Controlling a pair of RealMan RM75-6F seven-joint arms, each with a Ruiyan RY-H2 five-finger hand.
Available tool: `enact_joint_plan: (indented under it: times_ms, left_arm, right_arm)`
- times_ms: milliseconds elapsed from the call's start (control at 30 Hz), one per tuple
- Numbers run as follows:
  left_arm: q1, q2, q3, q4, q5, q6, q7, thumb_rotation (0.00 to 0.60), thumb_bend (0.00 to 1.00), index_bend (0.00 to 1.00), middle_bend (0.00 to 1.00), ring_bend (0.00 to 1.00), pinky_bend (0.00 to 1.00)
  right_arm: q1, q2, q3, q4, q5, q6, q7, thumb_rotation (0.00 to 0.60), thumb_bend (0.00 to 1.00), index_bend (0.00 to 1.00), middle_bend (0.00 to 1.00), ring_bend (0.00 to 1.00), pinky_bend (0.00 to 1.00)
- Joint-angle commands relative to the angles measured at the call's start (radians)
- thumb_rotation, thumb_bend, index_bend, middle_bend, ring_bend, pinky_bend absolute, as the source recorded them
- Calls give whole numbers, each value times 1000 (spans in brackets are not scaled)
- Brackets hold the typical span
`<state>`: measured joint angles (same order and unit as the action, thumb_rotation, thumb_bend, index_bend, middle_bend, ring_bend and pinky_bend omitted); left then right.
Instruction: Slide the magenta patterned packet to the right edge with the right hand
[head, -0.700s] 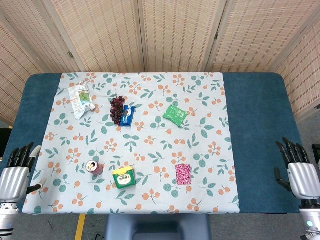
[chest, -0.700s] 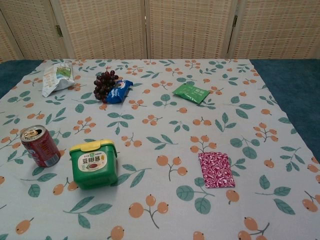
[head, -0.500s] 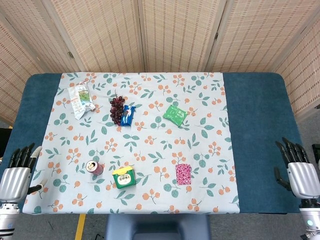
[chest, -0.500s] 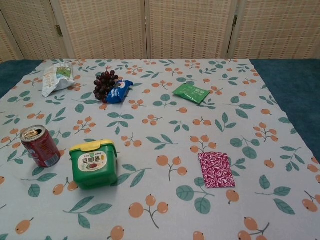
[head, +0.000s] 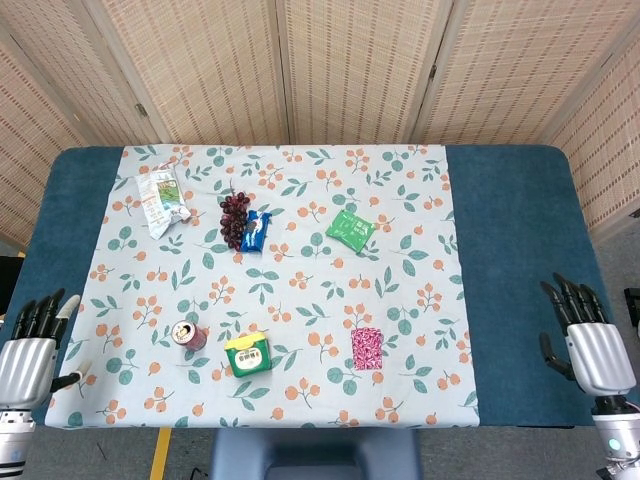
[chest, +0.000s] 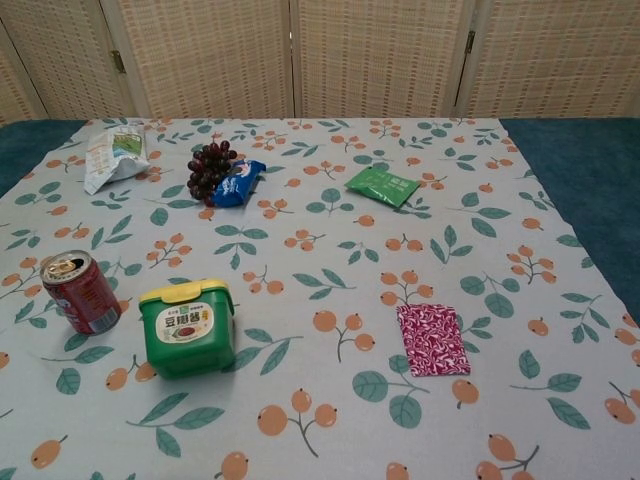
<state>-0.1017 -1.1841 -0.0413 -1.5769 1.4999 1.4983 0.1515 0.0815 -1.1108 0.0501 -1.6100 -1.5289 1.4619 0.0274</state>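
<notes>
The magenta patterned packet (head: 367, 348) lies flat on the floral tablecloth near the table's front edge, right of centre; the chest view shows the packet (chest: 432, 339) in its lower right. My right hand (head: 588, 338) hovers open at the table's front right corner, far to the right of the packet, fingers spread and holding nothing. At the front left corner my left hand (head: 30, 340) is open too. Neither hand appears in the chest view.
A green tub (head: 248, 353) and a red can (head: 188, 334) stand left of the packet. Farther back lie a green sachet (head: 350, 229), a blue wrapper (head: 256, 229), grapes (head: 234, 218) and a white bag (head: 160, 198). Bare blue table (head: 520, 270) lies right of the cloth.
The left hand has drifted slightly toward the front of the table; the right hand shifted a little left. The packet and other objects have not moved.
</notes>
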Motion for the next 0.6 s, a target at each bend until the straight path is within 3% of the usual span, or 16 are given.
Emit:
enact_joint_plan:
  times_ms: [33, 300, 600]
  left_arm:
    - [2, 1, 1, 3, 1, 2, -4, 600, 239, 98, 41, 59, 0]
    - [12, 2, 8, 9, 5, 10, -20, 600, 238, 106, 40, 63, 0]
    - [18, 2, 16, 11, 30, 26, -34, 600, 239, 127, 40, 66, 0]
  right_arm:
    - [7, -4, -2, 0, -9, -6, 3, 595, 548, 0, 0, 0, 0]
    - [40, -25, -11, 1, -36, -48, 14, 593, 547, 0, 5, 0, 0]
    - [126, -69, -38, -48, -61, -196, 9, 576, 548, 58, 8, 0, 0]
